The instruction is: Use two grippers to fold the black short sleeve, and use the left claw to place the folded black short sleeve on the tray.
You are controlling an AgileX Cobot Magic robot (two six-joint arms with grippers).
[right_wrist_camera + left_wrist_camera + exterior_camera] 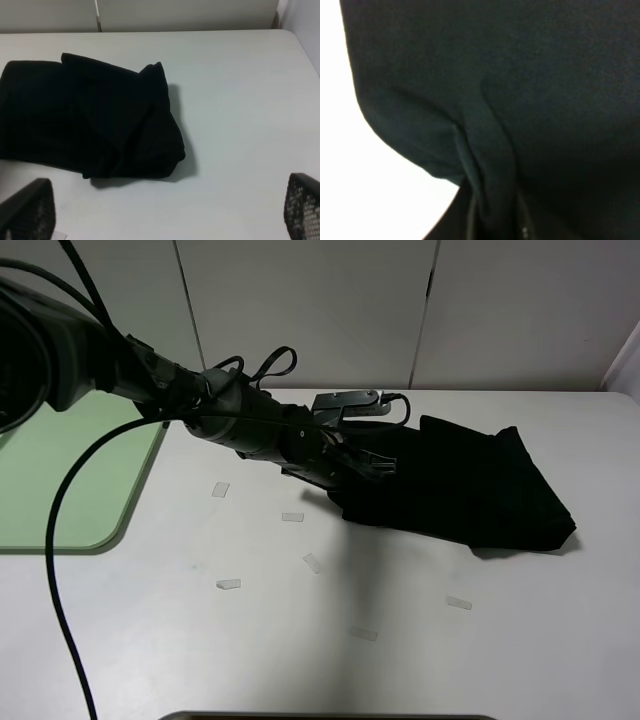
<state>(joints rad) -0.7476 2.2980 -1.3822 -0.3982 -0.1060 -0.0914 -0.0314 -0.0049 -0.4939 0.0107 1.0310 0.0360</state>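
The black short sleeve lies folded in a thick bundle on the white table, right of centre. My left gripper reaches across from the left and is shut on the garment's left edge. In the left wrist view the black fabric fills most of the frame and a pleat of it is pinched between the fingers. The light green tray lies flat at the far left. My right gripper is open and empty, back from the garment, and it does not show in the exterior view.
Several small clear tape marks are stuck on the table in front of the garment. The left arm's black cable loops over the tray's edge. A white panel wall stands behind the table.
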